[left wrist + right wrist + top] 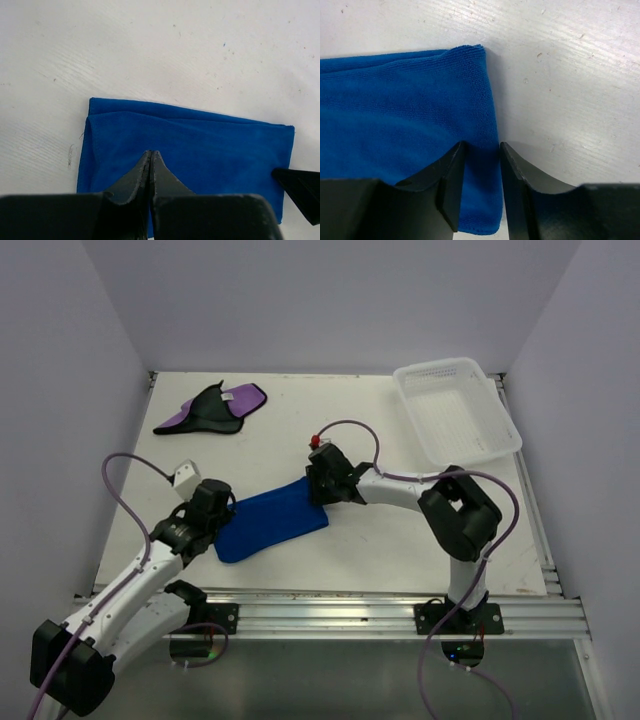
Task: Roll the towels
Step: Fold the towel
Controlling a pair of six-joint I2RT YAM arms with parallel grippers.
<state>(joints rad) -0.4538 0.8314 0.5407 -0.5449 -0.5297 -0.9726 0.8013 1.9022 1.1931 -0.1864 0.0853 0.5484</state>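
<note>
The blue towel (270, 522) lies folded flat on the table, between the two arms. My left gripper (226, 512) is at its left end. In the left wrist view its jaws are pressed together, their tips (151, 153) over the blue towel (210, 145), and no cloth shows between them. My right gripper (318, 490) is at the towel's right end. Its jaws stand open (482, 147) and straddle the edge of the blue towel (395, 115). The purple towel (215, 408), black side partly up with a white tag, lies crumpled at the far left.
A white mesh basket (455, 410) stands at the far right corner. White walls close in the table's left, back and right. A metal rail (380, 615) runs along the near edge. A dark fingertip (300, 192) of the right gripper shows in the left wrist view.
</note>
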